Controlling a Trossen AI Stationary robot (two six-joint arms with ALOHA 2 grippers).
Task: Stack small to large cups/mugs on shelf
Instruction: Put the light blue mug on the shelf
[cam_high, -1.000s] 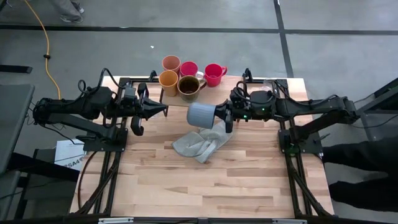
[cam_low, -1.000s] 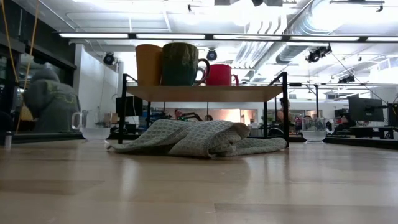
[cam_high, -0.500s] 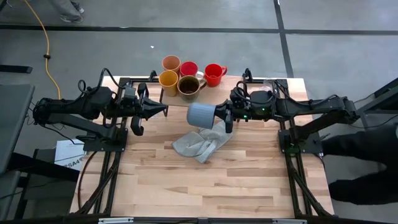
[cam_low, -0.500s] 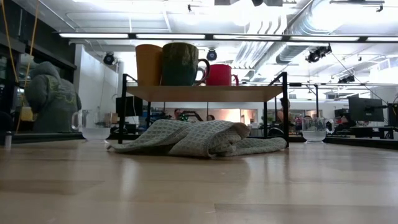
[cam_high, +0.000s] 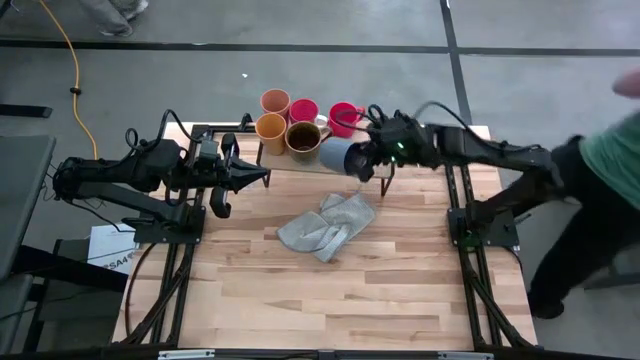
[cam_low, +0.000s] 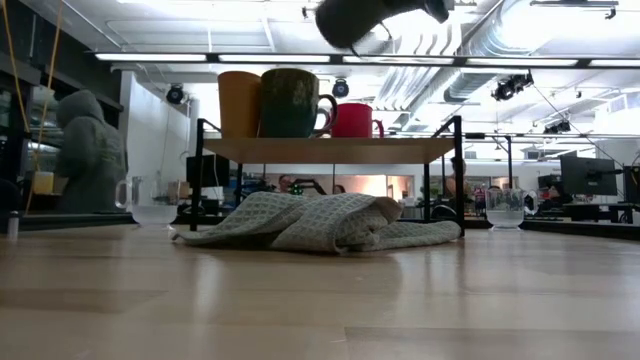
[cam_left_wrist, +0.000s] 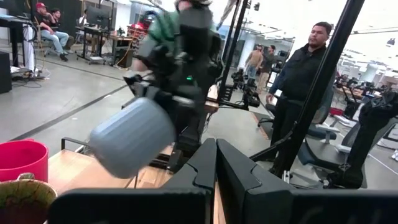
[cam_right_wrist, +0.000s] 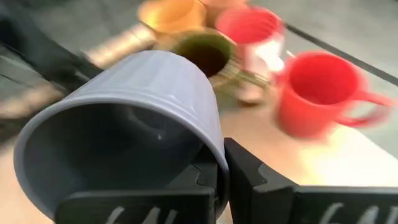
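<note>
The grey-blue mug (cam_high: 338, 155) hangs tipped on its side just beside the brown mug (cam_high: 302, 137), over the near edge of the shelf (cam_low: 330, 150), its rim pinched in the right hand (cam_high: 368, 166). The step in hand looks like carrying this mug to the shelf. The next move calls for turning it upright and lowering it into the free spot beside the brown mug, without knocking the nearer red mug (cam_high: 344, 117).

On the shelf also stand the yellow mug (cam_high: 270, 126), the peach-orange tumbler (cam_high: 275, 101) and the other red mug (cam_high: 303, 110). The left hand (cam_high: 262, 178) waits pressed together over the surface, near the shelf's left end.

The high view shows all five shelf vessels. The low view hides two of them, but shows the grey cloth (cam_low: 320, 222) lying before the shelf's legs.
</note>
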